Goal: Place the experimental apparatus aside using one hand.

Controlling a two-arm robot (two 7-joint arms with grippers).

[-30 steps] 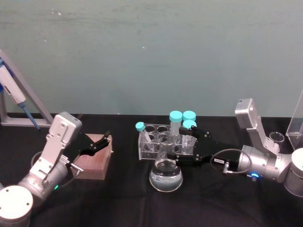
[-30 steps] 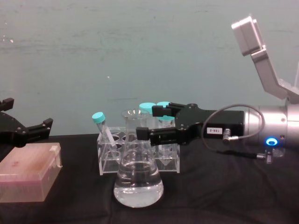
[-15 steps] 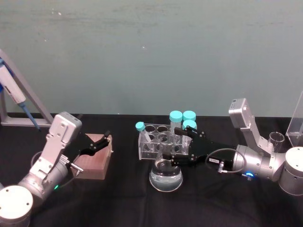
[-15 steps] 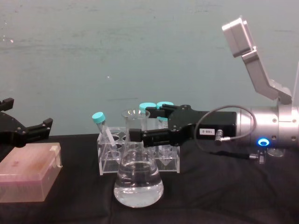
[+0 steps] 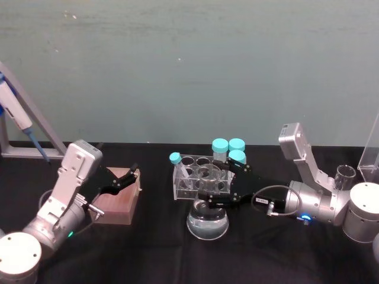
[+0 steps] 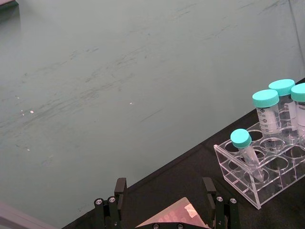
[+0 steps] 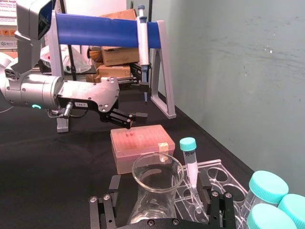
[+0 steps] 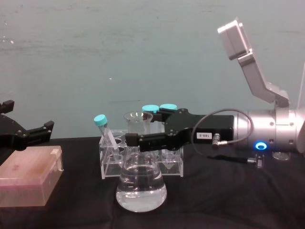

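The right claw (image 7: 159,186), open astride the conical flask (image 8: 141,183)'s neck, should close gently below the rim and lift level; the left claw (image 6: 164,188) idles open.

Our head camera looks down on the tabletop (image 5: 154,248), chest camera level across it, wrist cameras low, close; all share the tube rack (image 5: 189,177), three the conical flask (image 5: 207,225).

The right pincer (image 5: 207,195) is sliding leftward through the middle of the frame, from just right of the conical flask (image 5: 207,225) to its neck. Its fingers (image 7: 204,185), a second ago short of the glass, are now straddling the neck, one on each side, spread apart. The silver wrist (image 5: 309,205) and grey bracket (image 5: 296,147) are travelling left with it.
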